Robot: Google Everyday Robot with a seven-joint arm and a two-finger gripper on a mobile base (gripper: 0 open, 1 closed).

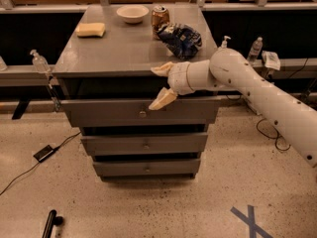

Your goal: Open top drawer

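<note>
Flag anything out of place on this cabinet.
Nothing stands out. The top drawer sits level, the blue bag lies crumpled beside the can, and the gripper hangs open just above its knob.

The white, dark-dotted tubular arm (pixel 267 95) ends in a gripper (pixel 161 85) with two splayed cream fingers (pixel 162 99), at the top drawer's (pixel 99 114) upper edge.
</note>
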